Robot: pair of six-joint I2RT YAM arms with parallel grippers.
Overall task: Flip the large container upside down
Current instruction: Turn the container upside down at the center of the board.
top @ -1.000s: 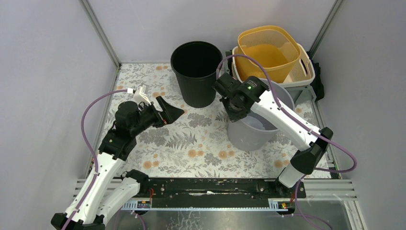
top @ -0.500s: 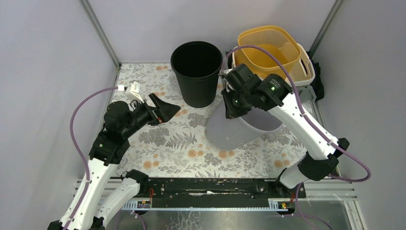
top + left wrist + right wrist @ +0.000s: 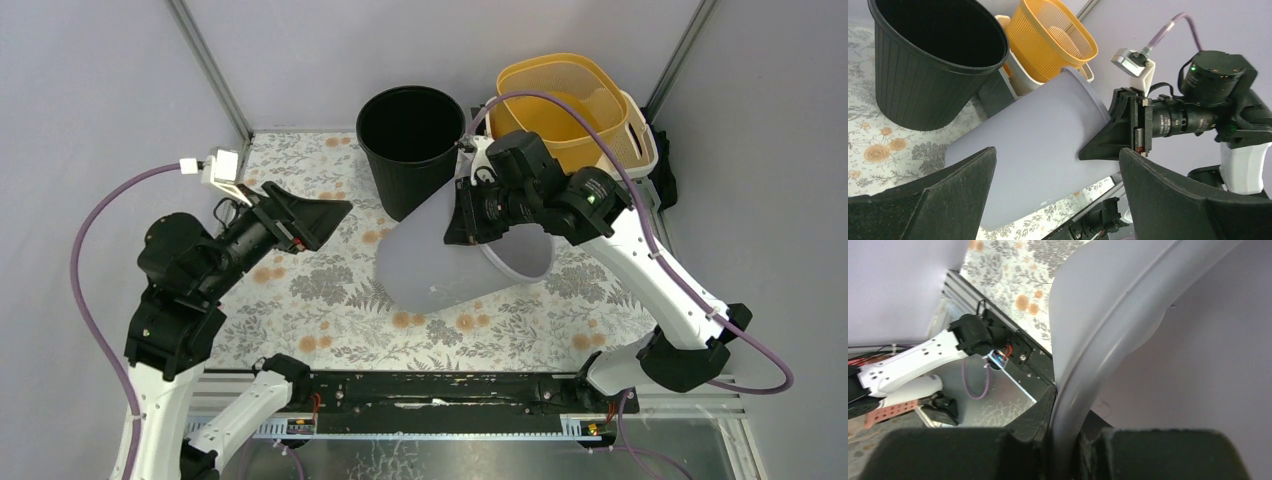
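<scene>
Bucket [image 3: 430,262] (the big pale grey one) is tipped on its side over the middle of the table [image 3: 330,320], with its bottom pointing to the near left. The right gripper [image 3: 470,215] pinches its rim tight. The left gripper [image 3: 322,213] is spread wide over the left side, holding nothing. A black bin [image 3: 410,150] stands at the far edge.

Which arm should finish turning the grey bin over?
Right. The right pincer grips the rim of the half-tipped grey bin; the left pincer is open and apart from it.
</scene>
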